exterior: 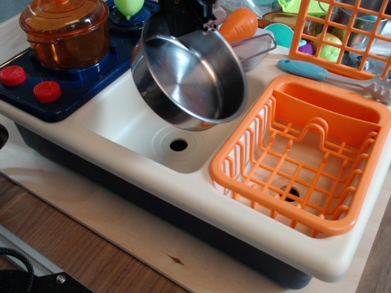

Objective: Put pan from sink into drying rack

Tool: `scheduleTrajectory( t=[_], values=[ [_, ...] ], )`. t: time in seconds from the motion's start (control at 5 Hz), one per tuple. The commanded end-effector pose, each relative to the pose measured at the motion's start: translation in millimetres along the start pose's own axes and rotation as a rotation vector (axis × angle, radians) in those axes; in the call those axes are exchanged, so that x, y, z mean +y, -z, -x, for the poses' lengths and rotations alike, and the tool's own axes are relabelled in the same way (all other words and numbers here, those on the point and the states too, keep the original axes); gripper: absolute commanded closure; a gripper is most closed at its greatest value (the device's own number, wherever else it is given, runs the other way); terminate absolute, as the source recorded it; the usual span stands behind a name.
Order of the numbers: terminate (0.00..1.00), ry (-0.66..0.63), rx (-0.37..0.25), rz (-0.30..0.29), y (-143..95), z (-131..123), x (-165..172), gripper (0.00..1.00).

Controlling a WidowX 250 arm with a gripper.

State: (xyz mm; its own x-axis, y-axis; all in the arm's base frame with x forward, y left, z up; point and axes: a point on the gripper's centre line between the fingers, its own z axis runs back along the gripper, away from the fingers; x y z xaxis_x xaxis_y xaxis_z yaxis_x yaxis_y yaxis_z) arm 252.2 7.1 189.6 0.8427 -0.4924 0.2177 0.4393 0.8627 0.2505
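The shiny steel pan [189, 76] hangs tilted in the air above the cream sink [131, 119], its open side facing me and its wire loop handle [256, 46] pointing right. My black gripper [194, 23] is shut on the pan's upper rim; its fingertips are mostly hidden behind the rim. The sink's drain hole [178, 144] shows bare below the pan. The orange drying rack [305, 152] sits in the right basin, just right of the pan, with nothing in it.
An amber lidded pot [65, 30] stands on the blue stove with red knobs [30, 82] at left. A toy carrot [239, 23], a teal-handled spatula [317, 72] and a flat orange lattice panel [342, 33] lie behind the sink and rack.
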Motion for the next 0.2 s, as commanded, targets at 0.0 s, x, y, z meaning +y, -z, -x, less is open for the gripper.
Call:
scheduleTrajectory(
  t=[0.0],
  values=[
    [1.0,-0.11,-0.182,0.012,-3.5,-13.4,-14.4,1.0]
  ],
)
